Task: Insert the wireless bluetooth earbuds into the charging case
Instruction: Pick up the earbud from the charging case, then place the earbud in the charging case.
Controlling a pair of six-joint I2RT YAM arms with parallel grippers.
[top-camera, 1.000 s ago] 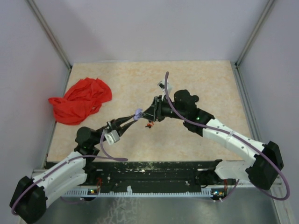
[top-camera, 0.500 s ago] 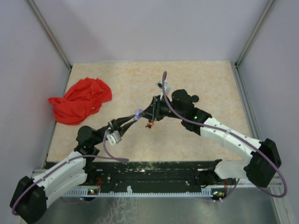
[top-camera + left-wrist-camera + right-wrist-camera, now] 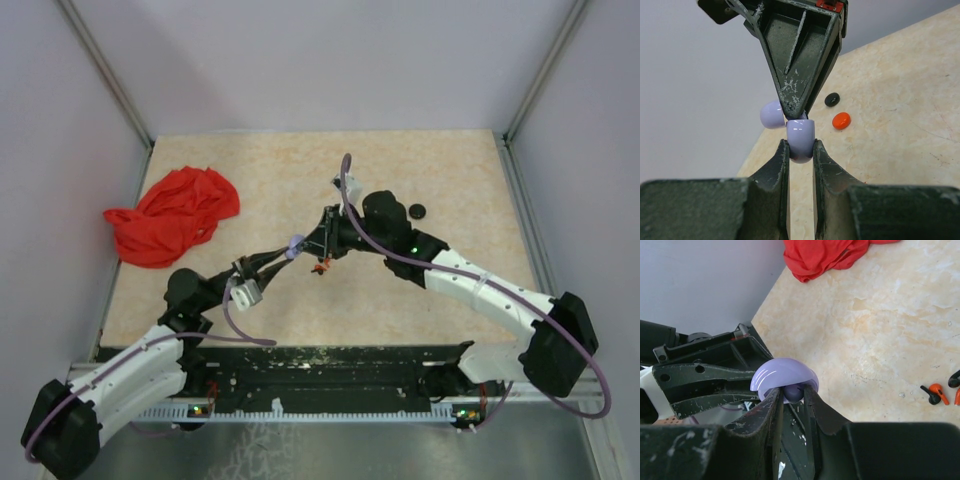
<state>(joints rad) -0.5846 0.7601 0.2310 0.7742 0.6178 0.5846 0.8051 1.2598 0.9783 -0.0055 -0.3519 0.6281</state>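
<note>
The lavender charging case [image 3: 296,243] hangs above the table's middle, held by my left gripper. My left gripper [image 3: 800,147] is shut on the case's body [image 3: 800,137]. My right gripper [image 3: 791,390] is closing on a small purple piece under the case's domed lid part [image 3: 782,374], which also shows in the left wrist view [image 3: 772,114]. The two grippers meet tip to tip in the top view, the left [image 3: 290,248] and the right [image 3: 306,244]. The earbuds [image 3: 935,393], tiny orange and black bits, lie loose on the table, just below the case in the top view [image 3: 320,265].
A crumpled red cloth [image 3: 172,214] lies at the far left. A round black disc [image 3: 417,210] lies behind the right arm, with a round orange disc [image 3: 841,120] beside it in the left wrist view. Metal frame posts stand at the back corners.
My right wrist has shifted a little to the left, uncovering the black disc behind it. The case stays held by my left gripper in about the same place.
</note>
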